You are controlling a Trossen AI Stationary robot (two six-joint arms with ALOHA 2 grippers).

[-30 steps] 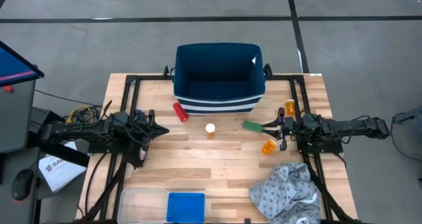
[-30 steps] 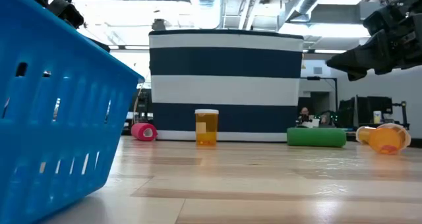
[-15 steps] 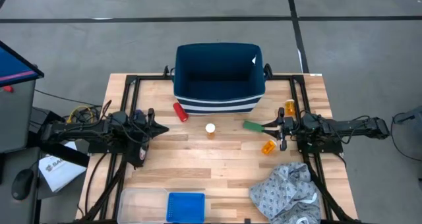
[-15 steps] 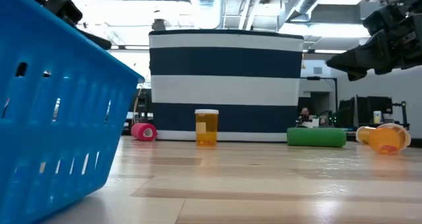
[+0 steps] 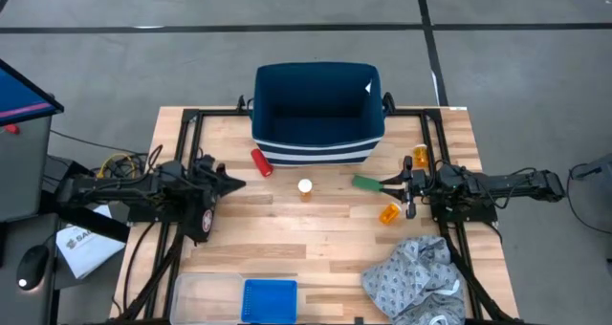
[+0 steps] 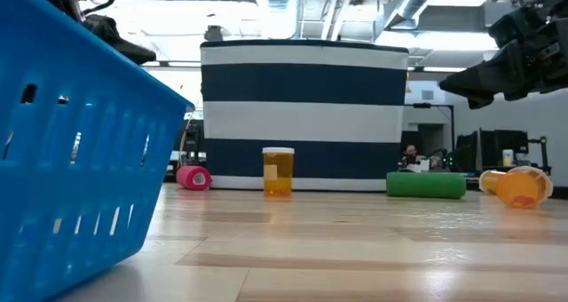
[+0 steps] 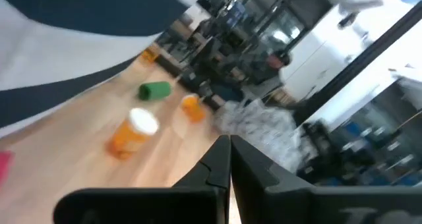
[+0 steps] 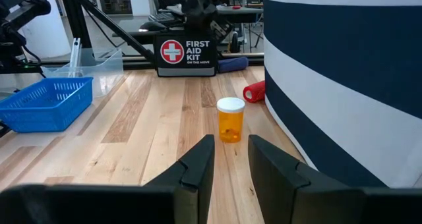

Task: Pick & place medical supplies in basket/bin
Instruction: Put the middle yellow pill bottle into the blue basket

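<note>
The medical supplies lie loose on the wooden table. A white-capped orange bottle [image 5: 305, 187] stands upright mid-table. A red cylinder [image 5: 261, 162] lies beside the navy striped tub [image 5: 317, 113]. A green piece [image 5: 366, 183] and two orange bottles [image 5: 389, 213] [image 5: 421, 157] lie on their sides at the right. The blue basket [image 5: 270, 299] sits at the near edge. My left gripper [image 5: 236, 184] hovers at the left, shut and empty, pointing level toward the middle. My right gripper [image 8: 231, 145] hovers at the right above the green piece, slightly open, nothing between its fingers.
A patterned grey cloth [image 5: 416, 277] is heaped at the near right corner. A clear plastic tray [image 5: 203, 294] lies beside the basket. A first aid kit [image 8: 184, 56] stands on the table's left side. Bare wood stretches between the bottle and the basket.
My left gripper has rolled about the line it points along, staying in place and shut. Everything else has kept still.
</note>
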